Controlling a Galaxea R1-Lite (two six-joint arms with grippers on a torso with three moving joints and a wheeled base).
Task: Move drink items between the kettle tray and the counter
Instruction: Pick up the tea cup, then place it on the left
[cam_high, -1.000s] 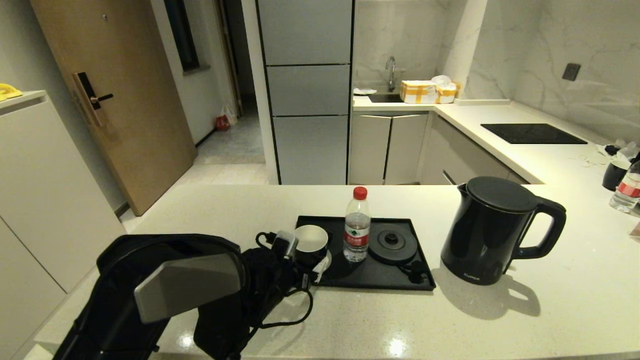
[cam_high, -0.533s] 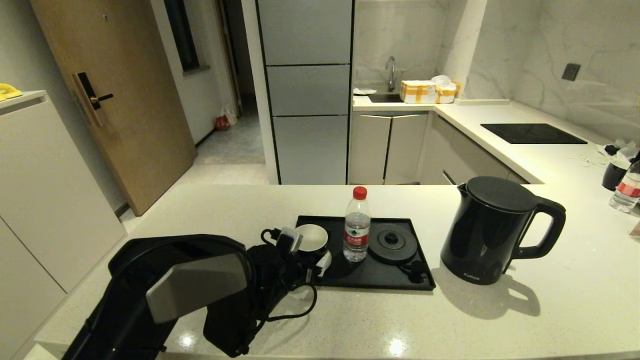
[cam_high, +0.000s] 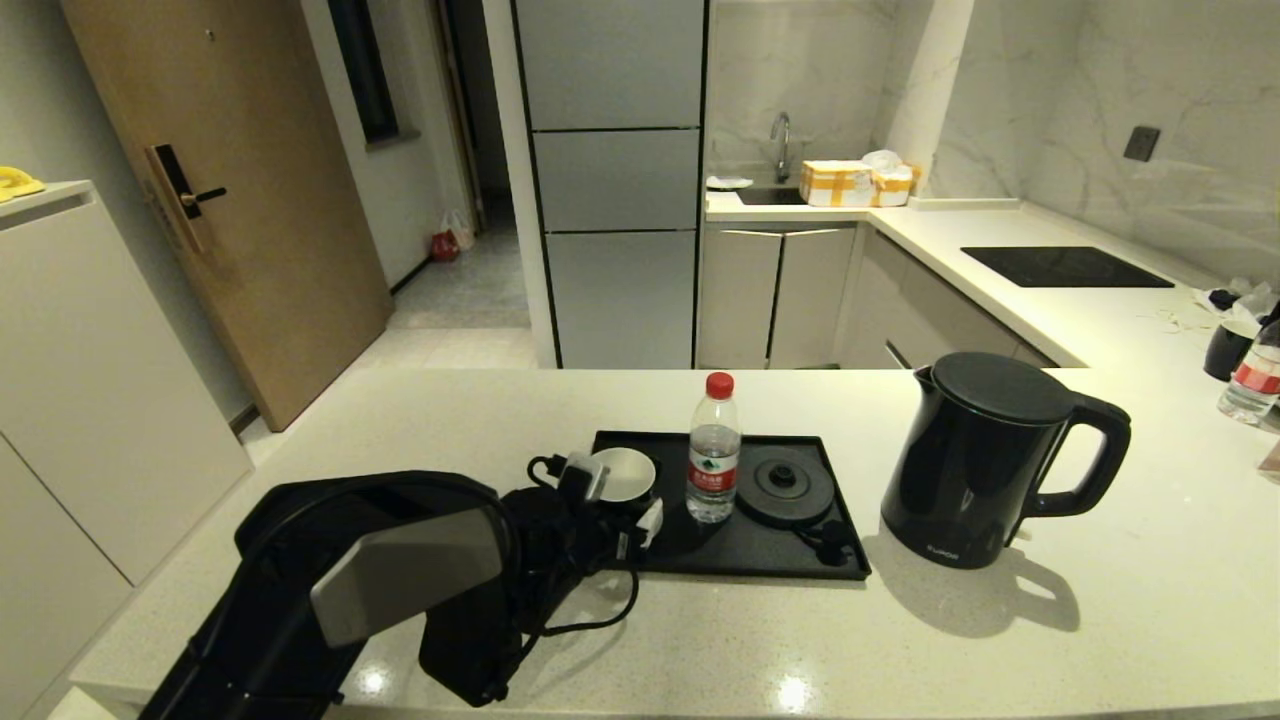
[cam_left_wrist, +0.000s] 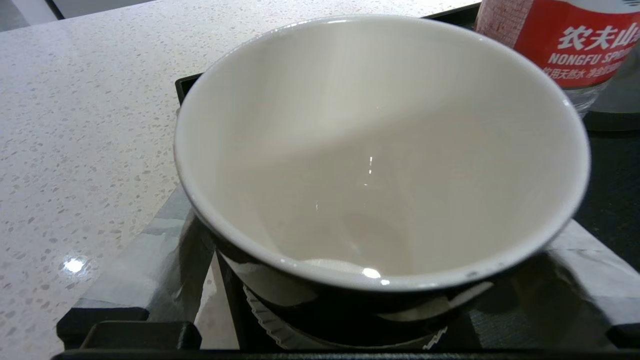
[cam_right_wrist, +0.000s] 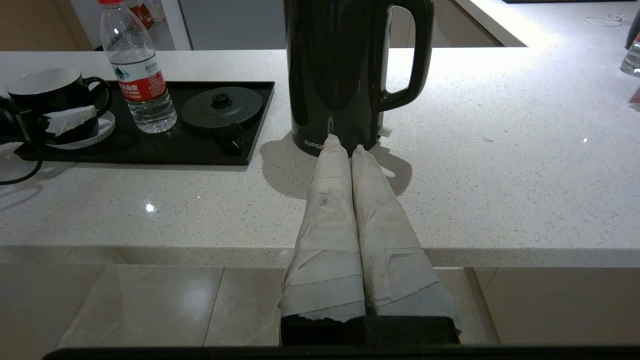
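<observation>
With my left gripper (cam_high: 608, 500) spread wide either side of the mug (cam_high: 622, 476) at the tray's (cam_high: 760, 555) left end, gripping nothing yet, the cup sits squarely between my fingers (cam_left_wrist: 150, 260).

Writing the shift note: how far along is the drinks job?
Done: kettle stands on the counter, off its base disc. In hand: open left gripper straddles the mug, not gripped. Left: mug and bottle remain on the tray. Right gripper parked, shut.
</observation>
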